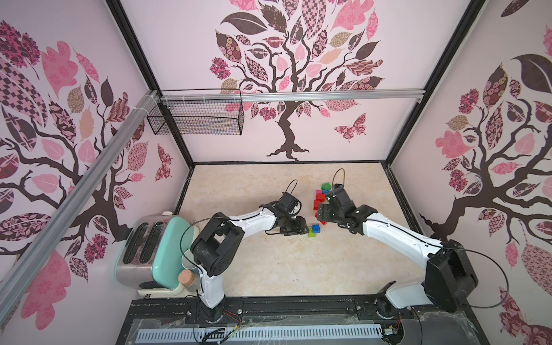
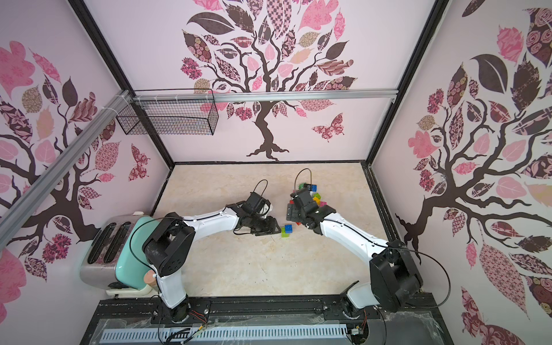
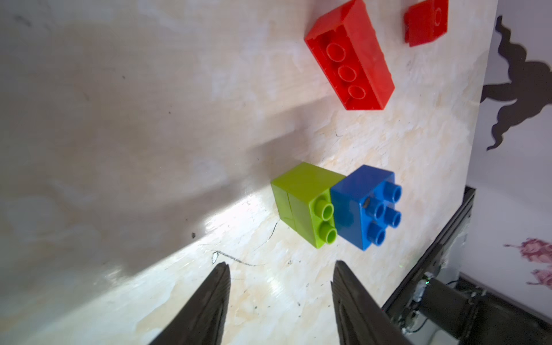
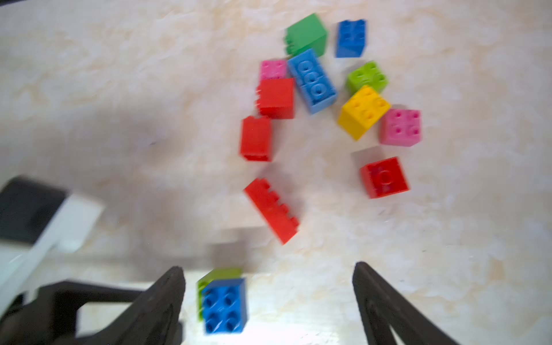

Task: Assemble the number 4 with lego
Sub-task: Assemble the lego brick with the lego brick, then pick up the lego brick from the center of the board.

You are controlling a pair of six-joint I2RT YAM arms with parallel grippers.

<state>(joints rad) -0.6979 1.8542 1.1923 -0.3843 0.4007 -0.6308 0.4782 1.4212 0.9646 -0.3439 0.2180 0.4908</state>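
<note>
We judge the build of the 4 to be at its start. A lime brick [image 3: 301, 194] and a blue brick [image 3: 352, 206] stand studs up on the counter [image 1: 268, 268], the blue one on top. They look pressed together with the blue one offset, so that two lime studs stay bare. Nothing else is joined to them.

In both top views the pair sits right of the counter's middle, and the loose bricks [image 4: 363, 112] are scattered beyond it, toward 12 to 1 o'clock. A long red brick [image 4: 270, 209] is the nearest of these to the pair.

The left gripper [image 3: 280, 264] is low, at 9 o'clock of the pair and just beside it. Its jaws stand apart and hold nothing. The left arm reaches in from 8 o'clock, bent at the elbow, with the wrist turned toward the pair.

The right gripper [image 4: 268, 266] hangs above the near edge of the pile, at about 1 o'clock of the pair. Its jaws are spread wide and empty. Its wrist view is blurred, but the pair clearly rests on the counter below, not in a grip. The right arm comes in from 4 o'clock.

The next move, as we see it, calls for choosing one loose brick, closing on its flat sides and steadying the pair with the other gripper. A brick lying on its side may need turning first.
</note>
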